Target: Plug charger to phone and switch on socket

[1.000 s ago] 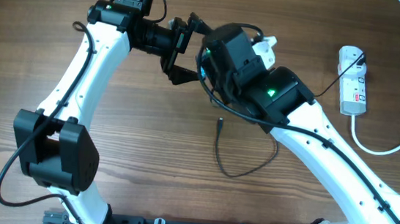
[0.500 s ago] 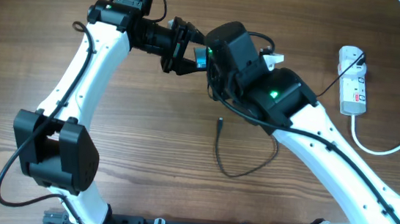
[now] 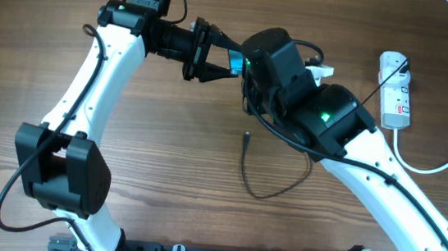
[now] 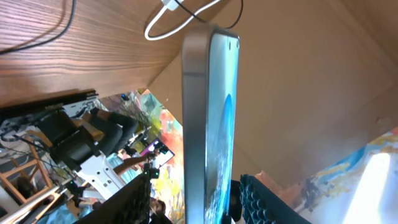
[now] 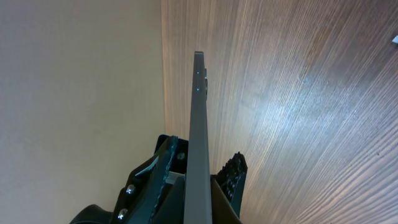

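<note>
Standing edge-on, the phone (image 4: pixel 208 112) (cyan screen) sits within left pincer (image 4: pixel 196 200).

Wood, metal, glass and plastic

The worktop (image 3: pixel 164 153) is brown wood grain with a soft satin sheen. The phone (image 4: pixel 208 112) has a smooth brushed-metal frame and a glossy glass screen. The left gripper's fingers (image 4: pixel 134 202) carry matt black, rough-textured pads. The arm shells (image 3: pixel 96 80) are glossy white plastic, the power strip (image 3: pixel 396 97) smooth white plastic, and the charger cable (image 3: pixel 271 194) matt black.
</note>
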`<state>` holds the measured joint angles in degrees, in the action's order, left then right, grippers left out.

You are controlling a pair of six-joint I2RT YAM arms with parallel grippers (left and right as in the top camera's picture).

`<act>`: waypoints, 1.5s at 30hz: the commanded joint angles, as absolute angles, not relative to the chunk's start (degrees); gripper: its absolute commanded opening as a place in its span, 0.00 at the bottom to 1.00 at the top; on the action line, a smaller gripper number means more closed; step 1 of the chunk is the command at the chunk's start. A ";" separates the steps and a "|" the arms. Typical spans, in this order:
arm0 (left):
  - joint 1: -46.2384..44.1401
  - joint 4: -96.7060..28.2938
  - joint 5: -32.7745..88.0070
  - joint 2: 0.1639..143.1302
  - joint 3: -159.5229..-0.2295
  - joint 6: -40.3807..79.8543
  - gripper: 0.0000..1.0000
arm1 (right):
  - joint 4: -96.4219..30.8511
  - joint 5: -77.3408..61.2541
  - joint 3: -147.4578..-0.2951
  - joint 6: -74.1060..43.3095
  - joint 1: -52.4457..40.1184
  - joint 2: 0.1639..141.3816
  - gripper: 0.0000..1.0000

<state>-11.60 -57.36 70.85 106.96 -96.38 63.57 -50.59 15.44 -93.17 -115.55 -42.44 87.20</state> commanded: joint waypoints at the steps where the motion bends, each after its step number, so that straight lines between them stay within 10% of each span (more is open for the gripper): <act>1: -11.73 -57.17 74.15 105.36 -97.41 63.92 0.45 | -50.13 15.62 -94.13 -117.19 -42.15 85.65 0.04; 20: -11.73 -57.19 74.13 105.36 -97.41 63.92 0.37 | -48.88 13.23 -94.13 -116.99 -42.15 85.65 0.04; 27: -11.73 -57.19 74.13 105.36 -97.41 63.92 0.18 | -48.88 12.29 -94.13 -116.97 -42.15 85.65 0.05; 30: -11.73 -57.19 74.13 105.36 -97.41 63.92 0.04 | -49.06 11.99 -94.13 -116.95 -42.15 85.65 0.18; 35: -11.68 -56.62 72.34 105.36 -97.41 63.90 0.04 | -50.33 16.32 -94.13 -108.47 -42.13 85.43 1.00; 45: -8.71 -56.40 48.62 105.36 -97.41 53.06 0.04 | -52.18 13.21 -94.13 -46.39 -37.78 79.59 1.00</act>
<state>-10.39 -55.68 59.53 106.96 -96.40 60.25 -50.46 15.03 -93.17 -75.72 -39.05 81.84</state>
